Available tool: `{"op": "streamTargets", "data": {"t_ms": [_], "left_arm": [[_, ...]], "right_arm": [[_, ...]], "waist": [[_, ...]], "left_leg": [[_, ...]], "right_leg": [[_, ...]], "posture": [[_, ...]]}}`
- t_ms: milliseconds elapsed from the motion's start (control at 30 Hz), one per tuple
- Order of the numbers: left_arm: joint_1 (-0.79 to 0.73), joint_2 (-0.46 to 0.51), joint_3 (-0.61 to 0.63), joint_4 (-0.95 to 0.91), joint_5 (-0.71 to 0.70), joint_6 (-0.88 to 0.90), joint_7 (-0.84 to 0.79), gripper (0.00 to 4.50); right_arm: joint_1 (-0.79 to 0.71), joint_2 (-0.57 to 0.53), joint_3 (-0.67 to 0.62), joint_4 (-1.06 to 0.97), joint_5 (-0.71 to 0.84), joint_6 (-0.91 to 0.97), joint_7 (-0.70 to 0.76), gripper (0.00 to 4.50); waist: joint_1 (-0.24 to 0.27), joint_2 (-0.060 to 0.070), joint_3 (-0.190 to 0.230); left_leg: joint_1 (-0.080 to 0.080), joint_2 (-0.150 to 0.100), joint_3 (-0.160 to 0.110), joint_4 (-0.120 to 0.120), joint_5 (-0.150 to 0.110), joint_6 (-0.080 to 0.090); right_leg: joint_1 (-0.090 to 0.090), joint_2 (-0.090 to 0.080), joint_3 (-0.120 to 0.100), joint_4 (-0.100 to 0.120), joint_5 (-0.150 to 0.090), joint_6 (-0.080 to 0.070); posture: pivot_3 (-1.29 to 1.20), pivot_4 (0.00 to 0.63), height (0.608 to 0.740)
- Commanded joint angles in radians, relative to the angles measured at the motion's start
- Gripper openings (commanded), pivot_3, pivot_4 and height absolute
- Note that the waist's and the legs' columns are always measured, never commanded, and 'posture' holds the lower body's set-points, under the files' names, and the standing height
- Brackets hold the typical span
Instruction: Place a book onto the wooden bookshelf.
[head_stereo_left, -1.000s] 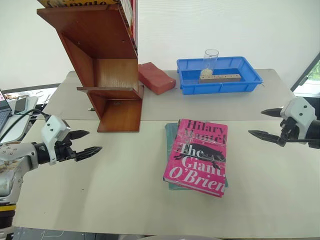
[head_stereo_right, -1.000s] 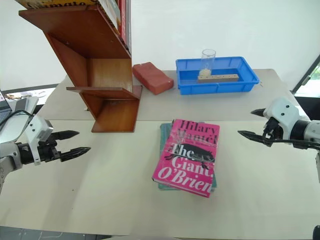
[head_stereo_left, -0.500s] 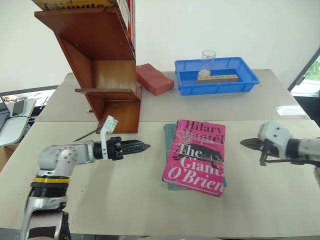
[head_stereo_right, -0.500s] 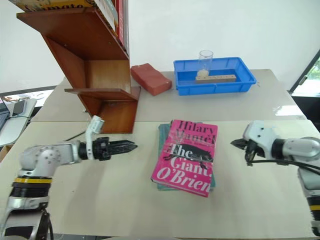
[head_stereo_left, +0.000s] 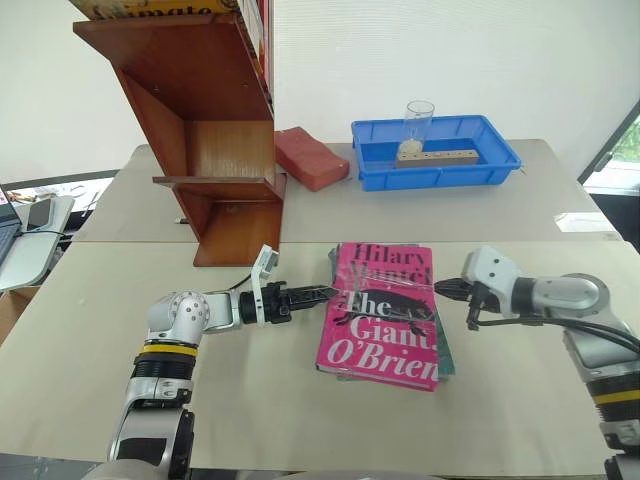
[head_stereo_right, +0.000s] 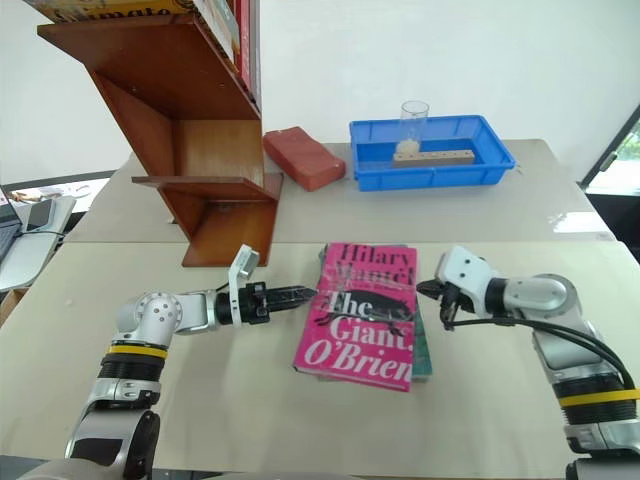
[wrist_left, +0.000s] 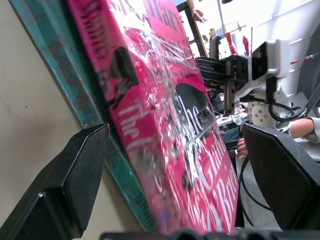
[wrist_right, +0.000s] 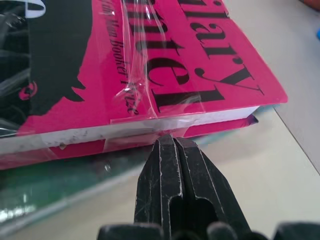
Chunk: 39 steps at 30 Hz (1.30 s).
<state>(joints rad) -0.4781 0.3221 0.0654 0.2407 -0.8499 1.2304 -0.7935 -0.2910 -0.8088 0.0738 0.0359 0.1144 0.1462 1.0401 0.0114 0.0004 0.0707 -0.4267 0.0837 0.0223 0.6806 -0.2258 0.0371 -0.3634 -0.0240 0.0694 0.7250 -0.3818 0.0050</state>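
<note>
The pink book (head_stereo_left: 383, 312) lying on the bench (head_stereo_left: 250, 400) reads "Hilary Mantel" in black across the top of its cover and "The Giant O'Brien" below, "The" in white on the black animal figure, the rest in white.

Both robot arms reach inward across the table toward each other. The left arm lies low and nearly level, its gripper (head_stereo_left: 322, 292) pointing right with the two black fingers (wrist_left: 75, 185) spread wide apart. The right arm bends at the elbow, forearm pointing left, its gripper (head_stereo_left: 445, 288) angled slightly downward with the fingers (wrist_right: 172, 185) pressed tightly together.
</note>
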Motion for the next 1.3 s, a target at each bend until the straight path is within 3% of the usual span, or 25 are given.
{"op": "streamTargets", "data": {"t_ms": [33, 400, 500, 700, 833, 1000, 1133, 1300], "left_arm": [[0.029, -0.021, 0.039, -0.037, -0.029, 0.031, 0.027, 4.50], [0.105, -0.101, 0.160, -0.168, -0.115, 0.084, 0.145, 4.50], [0.104, -0.104, 0.188, -0.192, -0.130, 0.081, 0.168, 3.68], [0.110, -0.084, 0.194, -0.246, -0.150, 0.065, 0.158, 0.79], [0.084, -0.044, 0.183, -0.366, -0.141, -0.015, 0.132, 0.70], [-0.060, 0.039, 0.131, -0.539, -0.060, -0.233, 0.063, 0.70], [-0.198, 0.140, 0.004, -0.633, 0.107, -0.453, -0.043, 0.70], [-0.384, 0.248, -0.107, -0.519, 0.481, -0.936, -0.111, 0.70]], "right_arm": [[-0.046, 0.027, 0.031, -0.061, 0.000, 0.019, 0.005, 0.02], [-0.065, 0.073, 0.067, -0.106, 0.008, 0.056, 0.023, 0.02], [-0.074, 0.074, 0.062, -0.102, 0.006, 0.055, 0.025, 0.00], [-0.072, 0.045, 0.022, -0.157, 0.032, 0.086, 0.036, 0.00], [-0.032, -0.056, -0.077, -0.252, 0.102, 0.173, 0.069, 0.00], [0.036, -0.177, -0.260, -0.359, 0.255, 0.326, 0.106, 0.00], [0.056, -0.237, -0.350, -0.426, 0.339, 0.416, 0.117, 0.00], [-0.009, -0.245, -0.401, -0.488, 0.454, 0.504, 0.077, 0.00]], "waist": [[0.001, 0.000, 0.000], [0.003, 0.000, 0.000], [0.001, 0.000, 0.000], [0.001, 0.000, 0.001], [0.005, 0.001, 0.007], [0.012, -0.001, 0.013], [0.008, 0.001, 0.014], [-0.001, 0.002, 0.018]], "left_leg": [[0.000, 0.000, 0.000, 0.000, 0.000, 0.000], [0.001, -0.002, -0.006, -0.001, 0.000, -0.001], [0.001, -0.003, -0.007, -0.001, 0.000, -0.001], [0.001, -0.003, -0.008, -0.001, 0.001, -0.001], [0.001, -0.004, -0.009, -0.002, 0.003, -0.006], [0.000, -0.006, -0.012, -0.004, 0.007, -0.012], [0.001, -0.007, -0.013, -0.007, 0.007, -0.012], [0.002, -0.007, -0.013, -0.010, 0.007, -0.012]], "right_leg": [[0.000, 0.000, 0.000, 0.000, 0.000, 0.000], [0.009, 0.000, -0.001, -0.007, 0.000, 0.000], [0.009, 0.000, -0.001, -0.007, 0.000, 0.000], [0.010, 0.000, -0.001, -0.008, 0.000, 0.000], [0.010, 0.000, -0.001, -0.008, 0.000, 0.000], [0.012, 0.000, -0.001, -0.010, 0.000, 0.000], [0.015, 0.000, 0.000, -0.015, 0.000, 0.001], [0.016, 0.000, 0.001, -0.017, 0.001, 0.001]], "posture": [[0.00, 0.150, 0.637], [0.00, 0.150, 0.637], [0.00, 0.150, 0.637], [0.00, 0.150, 0.637], [0.00, 0.150, 0.637], [0.00, 0.150, 0.637], [0.00, 0.150, 0.637], [0.00, 0.150, 0.637]]}}
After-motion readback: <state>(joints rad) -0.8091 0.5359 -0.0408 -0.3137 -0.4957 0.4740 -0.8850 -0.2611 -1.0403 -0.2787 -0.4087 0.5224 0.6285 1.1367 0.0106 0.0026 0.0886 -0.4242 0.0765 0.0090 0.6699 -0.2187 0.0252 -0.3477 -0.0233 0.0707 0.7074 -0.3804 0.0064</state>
